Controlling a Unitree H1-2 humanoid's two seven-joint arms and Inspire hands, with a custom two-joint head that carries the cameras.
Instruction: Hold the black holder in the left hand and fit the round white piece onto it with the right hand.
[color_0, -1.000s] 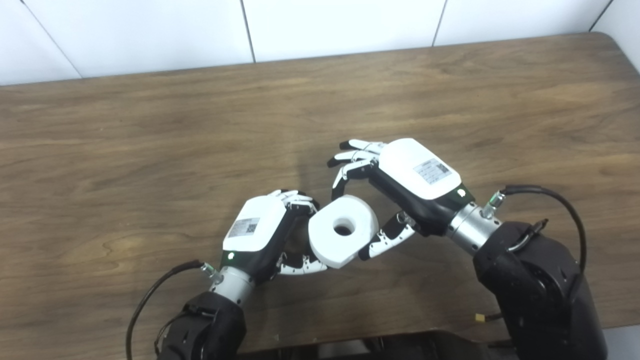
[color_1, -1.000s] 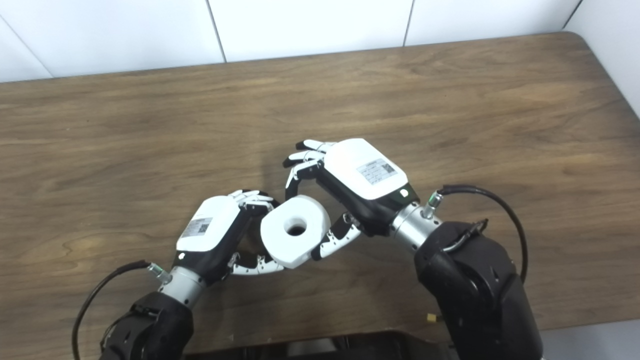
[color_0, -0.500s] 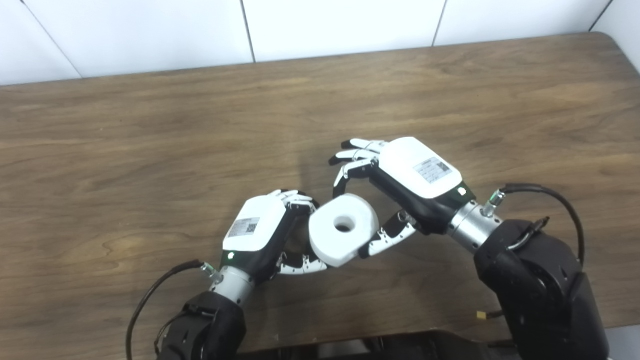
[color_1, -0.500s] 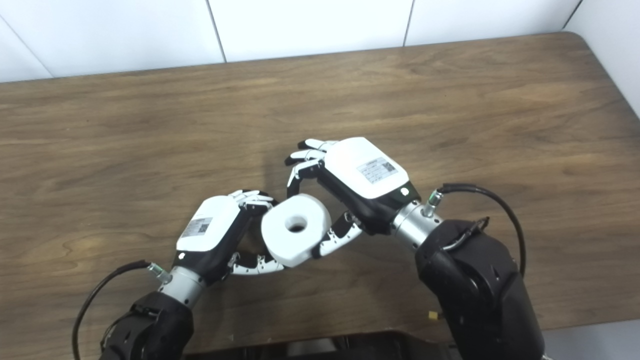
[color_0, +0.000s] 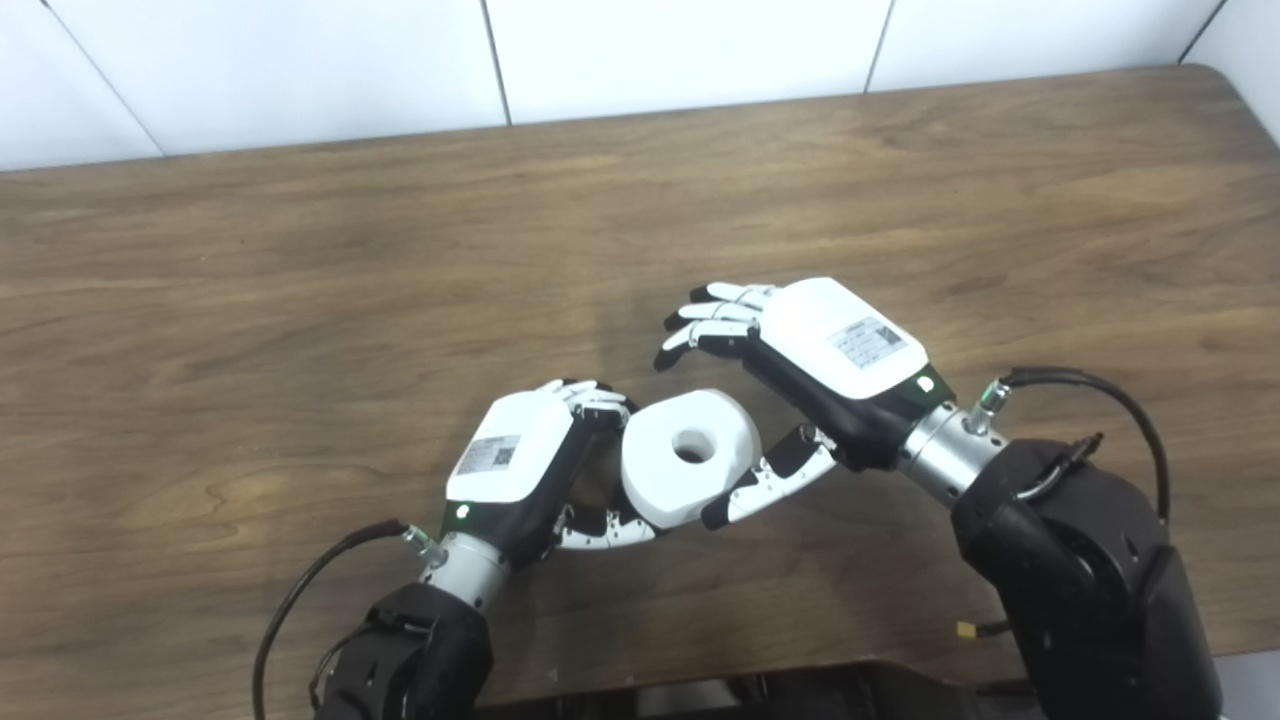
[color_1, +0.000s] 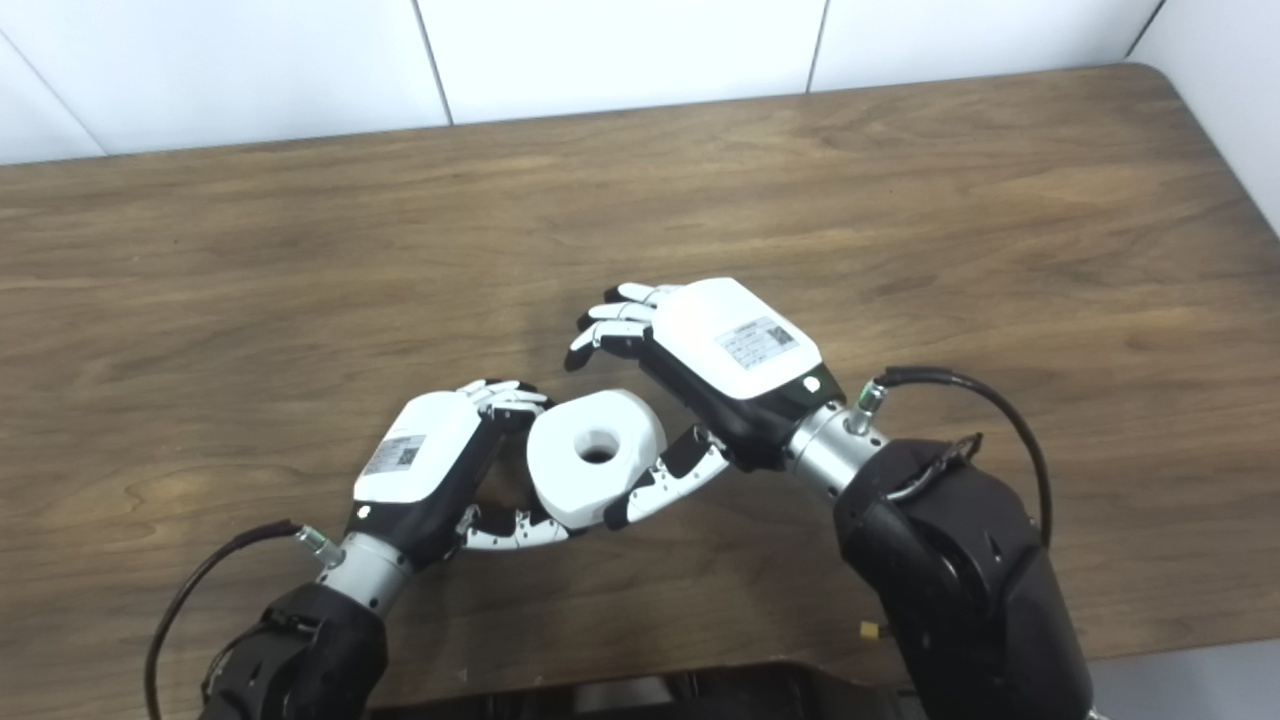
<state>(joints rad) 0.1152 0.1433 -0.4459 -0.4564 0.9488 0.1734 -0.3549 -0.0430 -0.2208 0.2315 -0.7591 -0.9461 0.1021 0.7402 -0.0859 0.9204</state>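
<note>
One round white piece (color_0: 688, 457); left robot hand (color_0: 530, 465) curled beside it, grip unclear; right robot hand (color_0: 800, 370) spread, empty

Looks like a lab test bench: my arms over a bare wooden table (color_0: 300, 260), white panelled wall (color_0: 680, 50) along frame top.

Matt white plastic ring (color_0: 688, 456) between glossy white-shelled hands (color_0: 840, 345) with bare metal wrists (color_0: 940, 458), above a smooth wood-grain table (color_0: 300, 280).

Round piece (color_0: 688, 456) btwn 2 hands, above table (color_0: 300, 300)
</note>
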